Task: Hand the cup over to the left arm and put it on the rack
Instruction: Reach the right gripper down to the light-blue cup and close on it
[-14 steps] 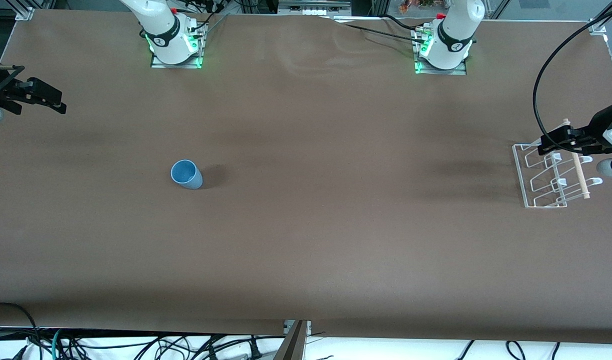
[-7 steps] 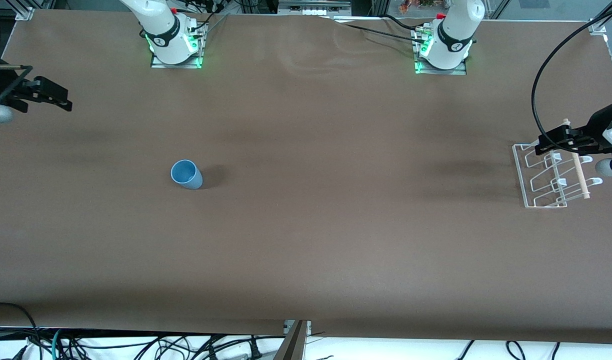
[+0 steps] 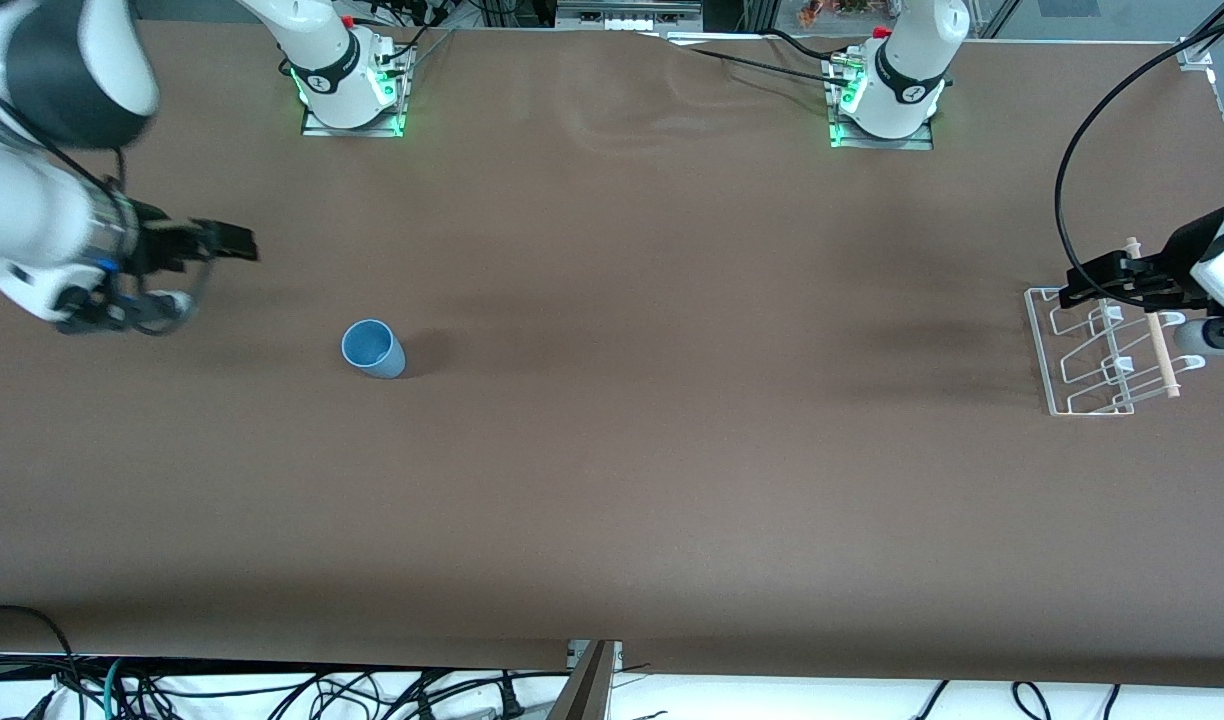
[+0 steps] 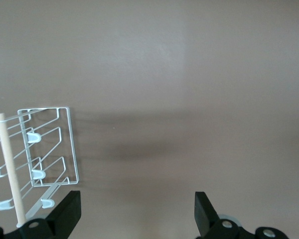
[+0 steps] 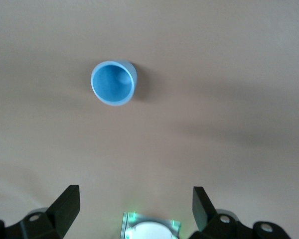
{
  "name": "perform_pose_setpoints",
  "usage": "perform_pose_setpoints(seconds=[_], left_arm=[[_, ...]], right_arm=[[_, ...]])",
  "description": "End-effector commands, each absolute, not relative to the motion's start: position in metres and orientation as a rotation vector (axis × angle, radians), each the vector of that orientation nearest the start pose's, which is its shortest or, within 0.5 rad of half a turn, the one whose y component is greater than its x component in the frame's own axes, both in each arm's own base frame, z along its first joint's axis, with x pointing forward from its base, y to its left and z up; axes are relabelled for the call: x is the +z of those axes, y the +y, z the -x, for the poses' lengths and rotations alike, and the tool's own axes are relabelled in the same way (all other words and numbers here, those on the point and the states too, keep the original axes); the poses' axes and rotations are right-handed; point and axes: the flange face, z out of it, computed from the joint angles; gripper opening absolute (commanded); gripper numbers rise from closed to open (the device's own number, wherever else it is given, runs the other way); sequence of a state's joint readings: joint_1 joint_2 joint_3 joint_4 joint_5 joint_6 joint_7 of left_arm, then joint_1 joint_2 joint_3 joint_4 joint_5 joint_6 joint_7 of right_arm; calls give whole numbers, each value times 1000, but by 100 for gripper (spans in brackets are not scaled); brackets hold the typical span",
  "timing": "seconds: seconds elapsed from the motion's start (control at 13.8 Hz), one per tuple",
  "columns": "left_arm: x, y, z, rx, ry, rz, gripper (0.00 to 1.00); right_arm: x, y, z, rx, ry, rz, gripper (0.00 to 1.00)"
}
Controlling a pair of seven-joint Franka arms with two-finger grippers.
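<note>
Here the cup (image 3: 373,349) stands upright on the brown desk (image 3: 632,480), mouth up and empty, toward the right arm's end and well apart from both end effectors. The right end effector (image 3: 234,241) hangs in the air over bare desk near that end, short of the cup, its fingers spread wide with nothing between them; in the right wrist view the cup (image 5: 113,82) shows as a round blue opening ahead of the two parted fingertips (image 5: 70,201). At the left arm's end, the rack (image 3: 1102,352) sits on the desk with its wooden dowel rail (image 3: 1157,330) along the upright loops. The left end effector (image 3: 1102,277) hovers over the rack's edge, fingers also held apart and holding nothing, the rack (image 4: 45,149) showing beside one fingertip in the left wrist view.
</note>
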State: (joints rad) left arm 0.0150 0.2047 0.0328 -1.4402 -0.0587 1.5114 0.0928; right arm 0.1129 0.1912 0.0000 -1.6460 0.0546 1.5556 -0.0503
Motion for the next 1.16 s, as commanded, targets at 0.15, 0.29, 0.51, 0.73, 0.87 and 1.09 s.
perform_pose_setpoints(seconds=[0.15,0.29,0.51,0.73,0.87,1.09], left_arm=[[542,14,-609,257,347,3235,100],[542,12,-609,254,417,3230,100],[536,11,-612,269,449,3229,100],[537,12,-612,263,500,3247,100],[539,6,-611,258,568,3244,100],[539,-1,-611,232,756,3256,100]], right_arm=[[410,108,-601,278,-205,3096,100],[376,111,-593,218,-239,3127,100],[324,104,-565,142,-249,3138,100],[278,103,-538,56,-268,3134,100],[264,108,-535,-10,-288,3130,100],[255,109,-535,-7,-287,3129,47]])
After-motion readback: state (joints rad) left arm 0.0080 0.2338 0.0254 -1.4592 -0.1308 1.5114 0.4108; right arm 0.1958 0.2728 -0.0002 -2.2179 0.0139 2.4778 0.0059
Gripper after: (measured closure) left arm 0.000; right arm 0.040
